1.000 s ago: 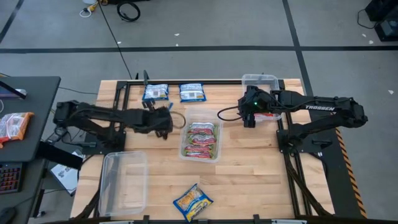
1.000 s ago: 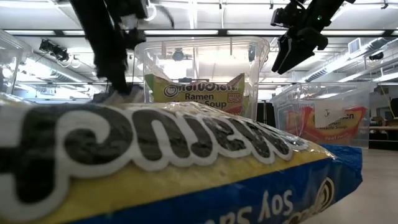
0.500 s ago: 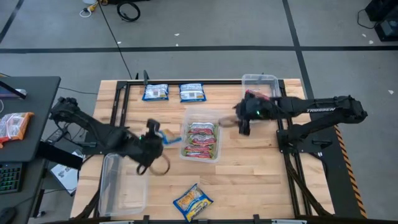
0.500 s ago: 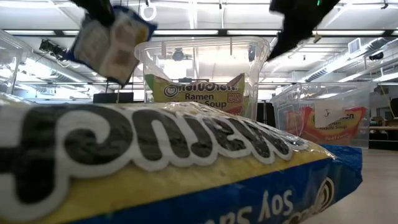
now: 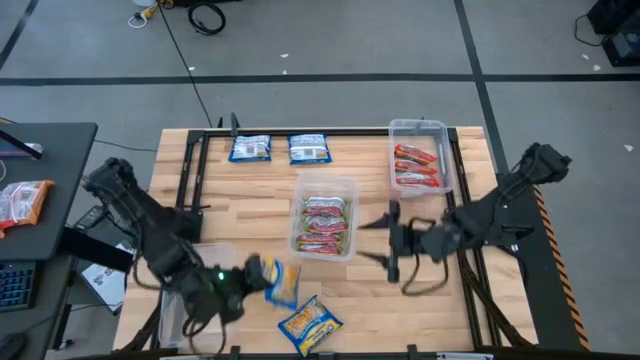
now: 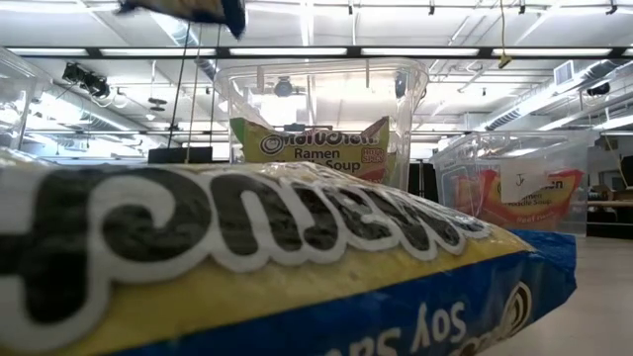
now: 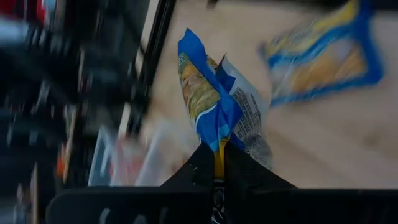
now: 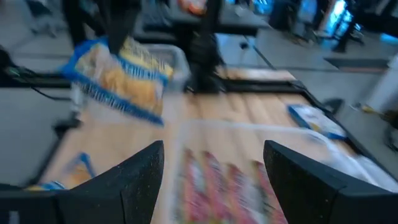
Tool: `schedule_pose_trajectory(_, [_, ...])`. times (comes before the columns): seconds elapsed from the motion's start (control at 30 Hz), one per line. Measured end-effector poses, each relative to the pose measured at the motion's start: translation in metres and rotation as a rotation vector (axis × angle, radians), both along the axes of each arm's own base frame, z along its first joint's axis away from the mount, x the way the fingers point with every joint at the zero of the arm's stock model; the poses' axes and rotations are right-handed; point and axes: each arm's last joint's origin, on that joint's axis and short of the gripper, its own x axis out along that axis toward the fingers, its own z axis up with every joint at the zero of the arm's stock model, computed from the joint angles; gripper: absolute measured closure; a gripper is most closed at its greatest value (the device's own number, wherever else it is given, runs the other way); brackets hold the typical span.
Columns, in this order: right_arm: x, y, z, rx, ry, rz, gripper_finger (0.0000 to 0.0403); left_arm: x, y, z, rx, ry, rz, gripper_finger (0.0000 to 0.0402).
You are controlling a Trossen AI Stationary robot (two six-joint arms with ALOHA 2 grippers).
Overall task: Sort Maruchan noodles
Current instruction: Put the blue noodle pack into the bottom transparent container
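Our left gripper (image 5: pixel 262 277) has swung from the middle of the surface (image 5: pixel 400 300) down to the near edge, its fingers (image 7: pixel 214 171) pinched on a blue-and-yellow packet (image 5: pixel 281 281). A second ago it was just lifting that packet by the middle tub. It now hangs beside the empty tub (image 5: pixel 200 290), above the loose packet (image 5: pixel 311 322). That suggests blue-and-yellow goes in this tub.

Our right gripper (image 5: pixel 388 242) has left the red tub (image 5: pixel 420 158), where a red packet (image 5: pixel 415 166) now lies, and hovers by the middle tub (image 5: pixel 323 222), fingers spread and empty. Two blue packets (image 5: pixel 280 148) wait at the far edge.
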Motion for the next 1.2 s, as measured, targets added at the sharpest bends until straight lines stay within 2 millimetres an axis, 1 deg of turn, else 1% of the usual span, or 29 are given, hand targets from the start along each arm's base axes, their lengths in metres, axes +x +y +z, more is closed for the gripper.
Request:
schedule_pose_trajectory(0.13, [0.013,0.026,-0.013,0.024,-0.051,0.04,0.0124,0.007,-0.027,-0.013,0.006,-0.008,-0.128,0.0385])
schedule_pose_trajectory(0.27, [0.026,0.041,-0.027,0.04,-0.073,0.057,0.0124,0.02,-0.047,-0.036,0.045,0.022,-0.209,0.0386])
schedule_pose_trajectory(0.37, [0.034,0.049,-0.039,0.045,-0.068,0.082,0.0124,0.032,-0.058,-0.057,0.084,0.047,-0.23,0.0386])
schedule_pose_trajectory(0.53, [0.042,0.057,-0.052,0.056,-0.049,0.155,0.0124,0.054,-0.061,-0.092,0.188,0.101,-0.23,0.0386])
schedule_pose_trajectory(0.63, [0.045,0.061,-0.058,0.063,-0.03,0.223,0.0124,0.067,-0.058,-0.105,0.212,0.12,-0.235,0.0385])
schedule_pose_trajectory(0.73, [0.047,0.064,-0.064,0.069,0.001,0.288,0.0124,0.078,-0.052,-0.113,0.184,0.154,-0.228,0.0385])
schedule_pose_trajectory(0.83, [0.048,0.066,-0.07,0.074,0.035,0.336,0.0124,0.084,-0.046,-0.115,0.1,0.174,-0.178,0.0375])
schedule_pose_trajectory(0.97, [0.05,0.066,-0.075,0.075,0.072,0.376,0.0125,0.087,-0.043,-0.113,-0.105,0.196,-0.013,0.0338])
schedule_pose_trajectory(1.1, [0.048,0.066,-0.078,0.061,0.107,0.397,0.0126,0.089,-0.046,-0.101,-0.401,0.231,0.233,0.029])
schedule_pose_trajectory(1.2, [0.048,0.066,-0.079,0.051,0.117,0.419,0.0126,0.093,-0.041,-0.094,-0.646,0.255,0.463,0.0255])
